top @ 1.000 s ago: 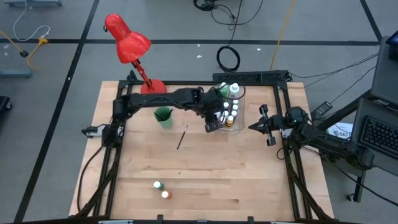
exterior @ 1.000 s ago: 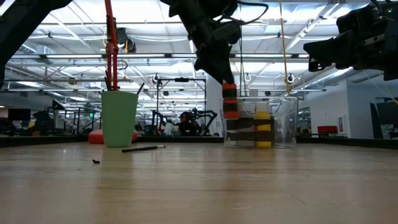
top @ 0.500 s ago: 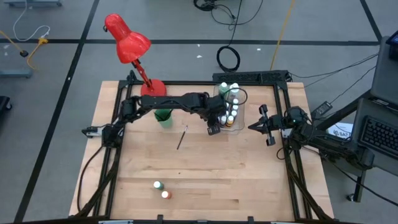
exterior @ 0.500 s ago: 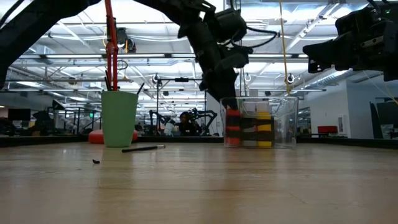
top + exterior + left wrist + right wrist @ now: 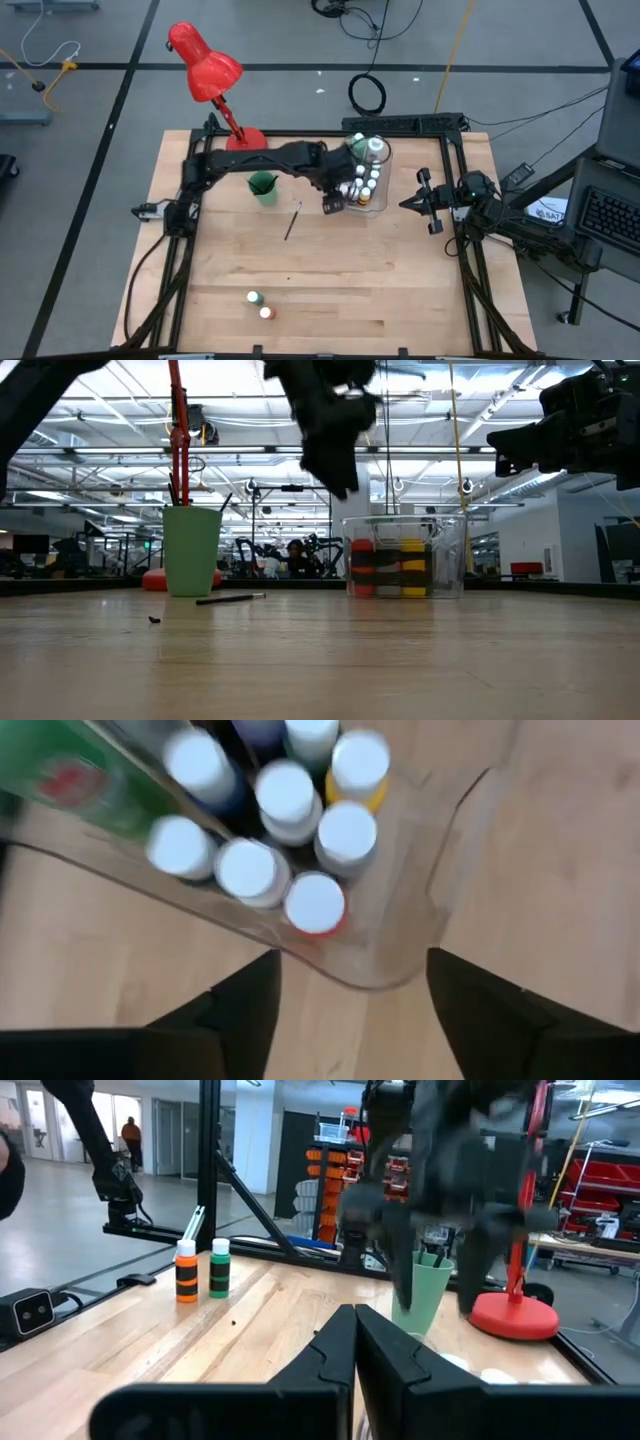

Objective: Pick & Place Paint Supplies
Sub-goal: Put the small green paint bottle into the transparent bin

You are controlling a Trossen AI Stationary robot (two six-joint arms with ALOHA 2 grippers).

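The clear bin (image 5: 366,178) at the table's far middle holds several white-capped paint bottles (image 5: 285,795) standing upright, a red-orange one (image 5: 315,906) nearest its near left corner. My left gripper (image 5: 350,1010) hovers open above and just outside that corner (image 5: 334,202), with nothing between its fingers. Two small bottles, green (image 5: 254,298) and orange (image 5: 266,313), stand near the table's front edge. A thin dark paintbrush (image 5: 291,222) lies flat on the wood, near the green cup (image 5: 263,187). My right gripper (image 5: 404,205) waits shut, to the bin's right.
A red desk lamp (image 5: 205,65) stands with its base (image 5: 246,139) at the far left, behind the green cup (image 5: 192,550), which has brushes in it. Bare wood (image 5: 350,280) stretches across the table's middle and near right. A black frame (image 5: 455,150) edges the table.
My left gripper has lowered a red-orange bottle into the bin's near left corner, opened and let go, then risen and drawn back toward the table's left. The bottle now stands in the bin. The bin has slid slightly toward the left.
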